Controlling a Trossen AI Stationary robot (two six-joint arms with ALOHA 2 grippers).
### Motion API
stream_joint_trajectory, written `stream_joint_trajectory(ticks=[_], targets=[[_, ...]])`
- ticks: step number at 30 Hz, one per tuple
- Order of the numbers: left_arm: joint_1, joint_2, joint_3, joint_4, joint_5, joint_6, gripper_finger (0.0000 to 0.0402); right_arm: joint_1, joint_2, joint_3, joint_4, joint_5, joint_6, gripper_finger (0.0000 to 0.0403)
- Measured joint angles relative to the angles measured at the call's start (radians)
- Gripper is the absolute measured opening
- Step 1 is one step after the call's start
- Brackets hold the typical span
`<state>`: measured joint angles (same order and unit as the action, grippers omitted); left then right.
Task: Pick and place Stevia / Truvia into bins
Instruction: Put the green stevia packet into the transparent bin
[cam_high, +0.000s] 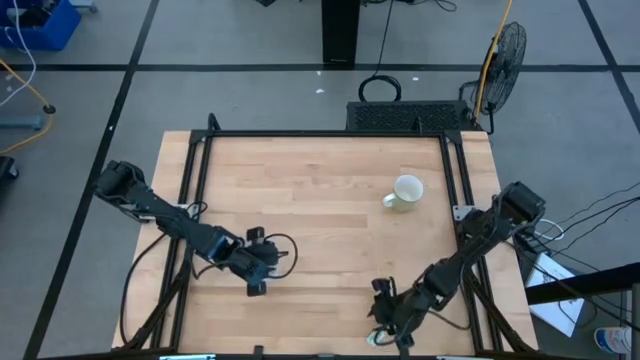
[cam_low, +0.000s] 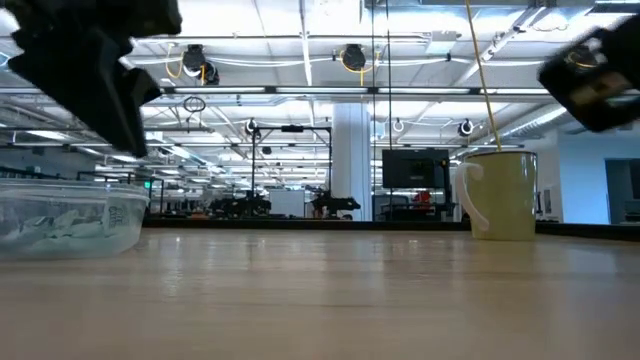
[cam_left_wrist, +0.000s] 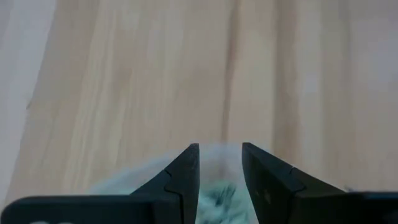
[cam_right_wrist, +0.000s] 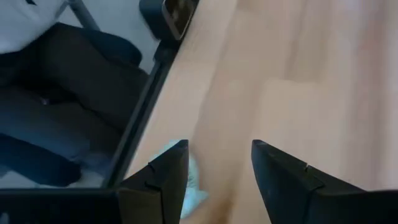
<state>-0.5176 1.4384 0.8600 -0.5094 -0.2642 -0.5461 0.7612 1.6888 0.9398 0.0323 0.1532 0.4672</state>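
Left claw (cam_left_wrist: 220, 180) was slightly apart, empty, over the clear bin (cam_low: 65, 222). Right claw (cam_right_wrist: 217, 180) was apart above green packets (cam_right_wrist: 191, 186) near the tabletop (cam_high: 320, 200) edge; risk: nudging them off.

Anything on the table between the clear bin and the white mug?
Nothing. In the low view only bare tabletop runs from the clear bin to the white mug. The high view also shows bare wood around the mug.
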Motion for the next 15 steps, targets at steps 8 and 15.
stream_joint_trajectory(ticks=[8, 15], targets=[[0.025, 0.000, 0.000, 0.129, -0.006, 0.142, 0.0127, 0.051, 0.129, 0.000, 0.091, -0.001, 0.064, 0.0167], [0.041, 0.000, 0.000, 0.127, -0.006, 0.147, 0.0127, 0.099, 0.142, 0.000, 0.114, 0.000, 0.038, 0.0166]])
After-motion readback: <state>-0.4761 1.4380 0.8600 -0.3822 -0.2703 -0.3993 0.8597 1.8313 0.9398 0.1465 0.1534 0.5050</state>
